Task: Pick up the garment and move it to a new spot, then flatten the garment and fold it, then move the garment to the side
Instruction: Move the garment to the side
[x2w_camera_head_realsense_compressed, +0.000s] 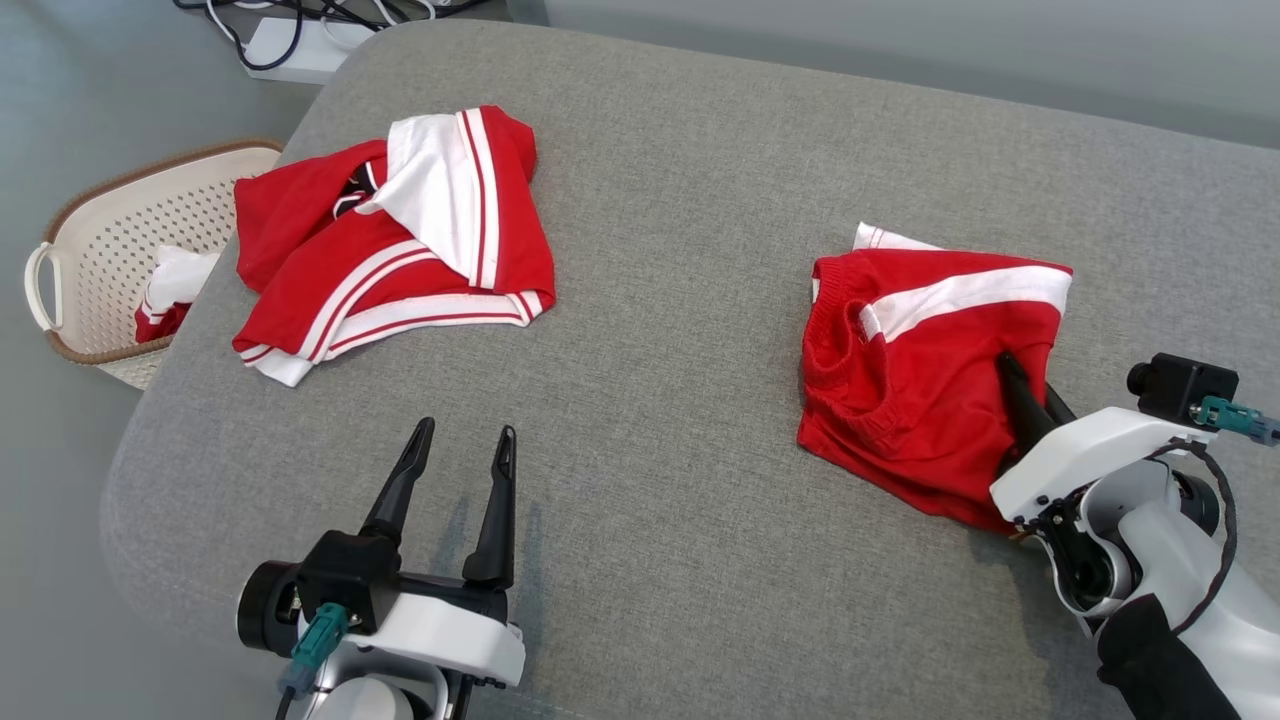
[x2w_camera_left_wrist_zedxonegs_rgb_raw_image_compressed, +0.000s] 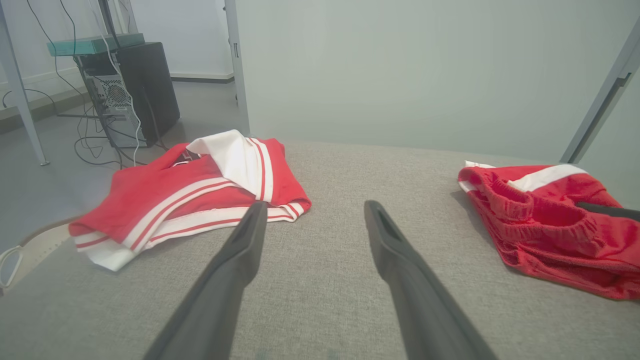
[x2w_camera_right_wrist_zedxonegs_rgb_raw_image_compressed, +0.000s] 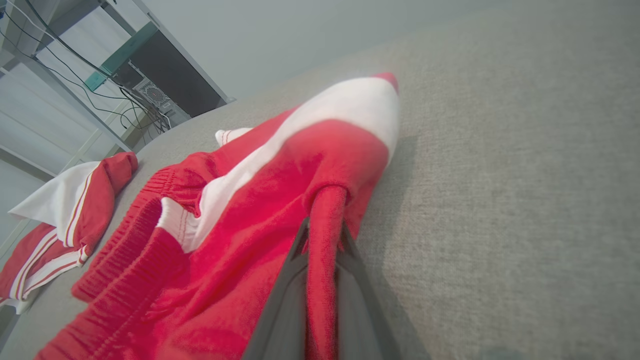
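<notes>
From the head view, two garments lie on the grey padded bench (x2w_camera_head_realsense_compressed: 680, 300). A pair of red shorts (x2w_camera_head_realsense_compressed: 920, 370) with one white stripe lies at the near right. A crumpled red-and-white top (x2w_camera_head_realsense_compressed: 400, 250) lies at the far left, well apart from the shorts. The right claw (x2w_camera_head_realsense_compressed: 1028, 385) reaches in from the near right. Its two dark fingers are buried in the near edge of the shorts and clenched on the cloth. The left claw (x2w_camera_head_realsense_compressed: 468, 428) hovers at the near left over bare bench, its two fingers spread and holding nothing. One pale perforated basket (x2w_camera_head_realsense_compressed: 100, 260) stands on the floor beside the bench's left edge, with one more red-and-white cloth (x2w_camera_head_realsense_compressed: 170, 290) inside. One white power strip (x2w_camera_head_realsense_compressed: 300, 45) with dark cables lies on the floor past the far left corner.

The left wrist view shows the left claw (x2w_camera_left_wrist_zedxonegs_rgb_raw_image_compressed: 315, 207) released, with bare bench (x2w_camera_left_wrist_zedxonegs_rgb_raw_image_compressed: 320, 300) between its fingers. The top (x2w_camera_left_wrist_zedxonegs_rgb_raw_image_compressed: 190, 195) lies to the far left and the shorts (x2w_camera_left_wrist_zedxonegs_rgb_raw_image_compressed: 545, 225) to the right. One black computer tower (x2w_camera_left_wrist_zedxonegs_rgb_raw_image_compressed: 145, 90) stands on the floor beyond.

In the right wrist view, the right claw (x2w_camera_right_wrist_zedxonegs_rgb_raw_image_compressed: 324, 235) pinches one raised ridge of the shorts (x2w_camera_right_wrist_zedxonegs_rgb_raw_image_compressed: 240, 240) between its two fingers. The rest of the shorts rests on the bench (x2w_camera_right_wrist_zedxonegs_rgb_raw_image_compressed: 500, 200). The top (x2w_camera_right_wrist_zedxonegs_rgb_raw_image_compressed: 65, 220) lies far off to the left.
</notes>
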